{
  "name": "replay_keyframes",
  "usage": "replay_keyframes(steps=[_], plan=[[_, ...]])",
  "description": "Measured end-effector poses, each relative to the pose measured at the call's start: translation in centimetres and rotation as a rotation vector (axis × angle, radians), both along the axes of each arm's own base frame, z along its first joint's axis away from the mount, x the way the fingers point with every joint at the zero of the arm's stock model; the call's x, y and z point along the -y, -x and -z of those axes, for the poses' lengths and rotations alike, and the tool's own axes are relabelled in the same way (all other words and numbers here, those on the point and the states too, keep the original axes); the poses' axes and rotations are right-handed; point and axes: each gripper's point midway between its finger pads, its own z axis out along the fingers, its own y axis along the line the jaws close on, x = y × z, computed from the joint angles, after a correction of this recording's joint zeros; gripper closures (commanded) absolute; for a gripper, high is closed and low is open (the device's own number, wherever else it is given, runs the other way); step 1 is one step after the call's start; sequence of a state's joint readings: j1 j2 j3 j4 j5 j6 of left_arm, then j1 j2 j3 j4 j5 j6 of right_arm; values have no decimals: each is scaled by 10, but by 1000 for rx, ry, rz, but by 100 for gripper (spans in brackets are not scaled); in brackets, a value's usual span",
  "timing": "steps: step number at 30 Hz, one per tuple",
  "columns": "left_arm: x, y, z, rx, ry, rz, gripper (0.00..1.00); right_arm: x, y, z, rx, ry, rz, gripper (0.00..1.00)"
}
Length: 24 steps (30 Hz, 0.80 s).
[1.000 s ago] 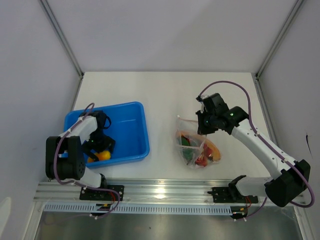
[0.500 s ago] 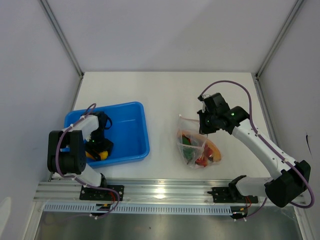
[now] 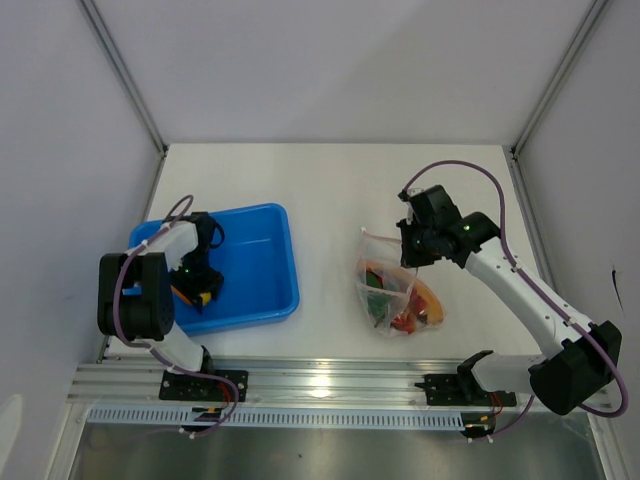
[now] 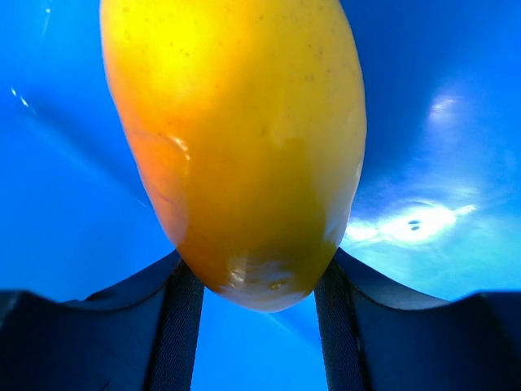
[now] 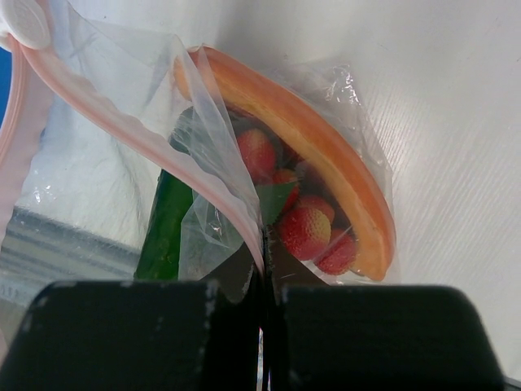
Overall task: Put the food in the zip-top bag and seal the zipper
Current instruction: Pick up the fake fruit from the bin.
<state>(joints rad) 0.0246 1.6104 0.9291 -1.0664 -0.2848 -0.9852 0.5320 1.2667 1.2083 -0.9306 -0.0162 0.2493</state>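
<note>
A yellow-orange piece of the food lies in the blue tray. My left gripper has closed around it, and both fingers touch its sides. From above, that gripper sits low in the tray's left half. The clear zip-top bag lies right of centre, holding red strawberries, an orange-red wedge and a green piece. My right gripper is shut on the pinkish zipper at the bag's mouth, holding that edge up. The mouth gapes open.
The blue tray sits at the table's left, close to the left wall and the near rail. White table lies between tray and bag. The right arm reaches over the table's right side.
My left gripper has shifted slightly toward the tray's back and narrowed onto the yellow-orange piece. The right gripper and bag have stayed put.
</note>
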Motion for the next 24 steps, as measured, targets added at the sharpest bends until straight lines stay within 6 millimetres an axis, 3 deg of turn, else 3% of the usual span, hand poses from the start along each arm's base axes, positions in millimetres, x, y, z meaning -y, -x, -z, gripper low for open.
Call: replay_keyframes(steps=[3, 8, 12, 16, 24], plan=[[1, -8, -6, 23, 3, 7, 99, 1, -1, 0, 0, 0, 4, 100], [21, -32, -34, 107, 33, 88, 99, 2, -3, -3, 5, -4, 12, 100], [55, -63, -77, 258, 98, 206, 99, 0, -11, -13, 21, -15, 17, 100], [97, -79, -123, 385, 197, 346, 99, -5, -19, -21, 33, -29, 18, 100], [169, -57, -161, 438, 458, 639, 100, -13, -25, -24, 11, -47, 8, 100]])
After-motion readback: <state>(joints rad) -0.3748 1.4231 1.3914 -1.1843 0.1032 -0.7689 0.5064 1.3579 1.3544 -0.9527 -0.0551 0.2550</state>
